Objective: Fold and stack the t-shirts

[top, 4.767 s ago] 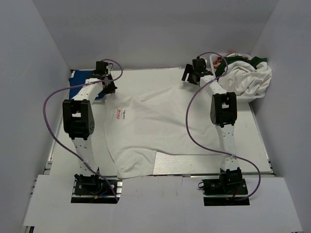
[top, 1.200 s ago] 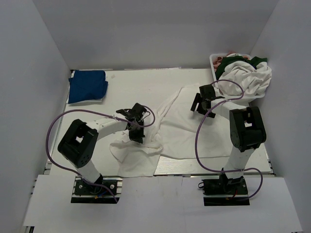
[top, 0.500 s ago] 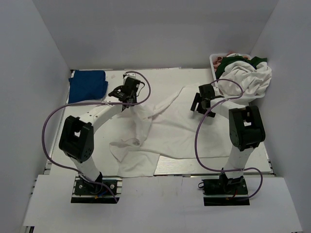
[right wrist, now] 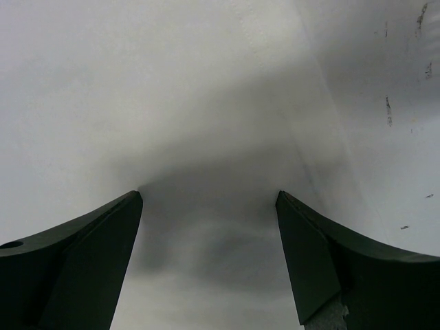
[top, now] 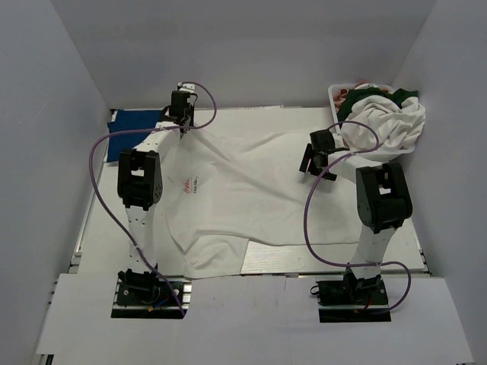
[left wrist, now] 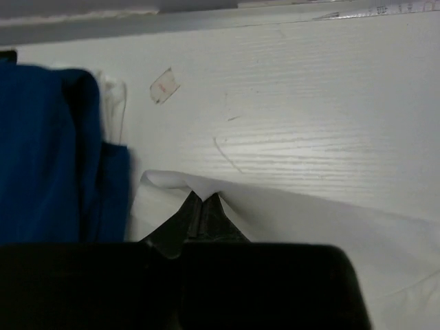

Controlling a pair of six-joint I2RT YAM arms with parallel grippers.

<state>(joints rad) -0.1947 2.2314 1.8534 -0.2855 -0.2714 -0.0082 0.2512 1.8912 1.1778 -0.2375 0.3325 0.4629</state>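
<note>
A large white t-shirt point(top: 243, 198) with a small red chest print lies spread on the table. My left gripper point(top: 183, 122) is at the back left, shut on a corner of this shirt; the left wrist view shows the closed fingertips point(left wrist: 203, 197) pinching a peak of white cloth point(left wrist: 309, 220). My right gripper point(top: 312, 163) is open just above the shirt's right edge; the right wrist view shows both fingers apart over white cloth point(right wrist: 206, 103), holding nothing. A folded royal-blue t-shirt point(top: 133, 133) lies at the back left, also in the left wrist view point(left wrist: 48, 151).
A white basket point(top: 332, 91) at the back right holds a heap of white, dark green and pink shirts point(top: 384, 118). A strip point(top: 327, 258) of bare white table top shows along the front right. Enclosure walls close in the back and sides.
My left gripper has carried the shirt's corner from mid-table to the back left, pulling the bunched shirt out flat. My right gripper has stayed open at the right edge.
</note>
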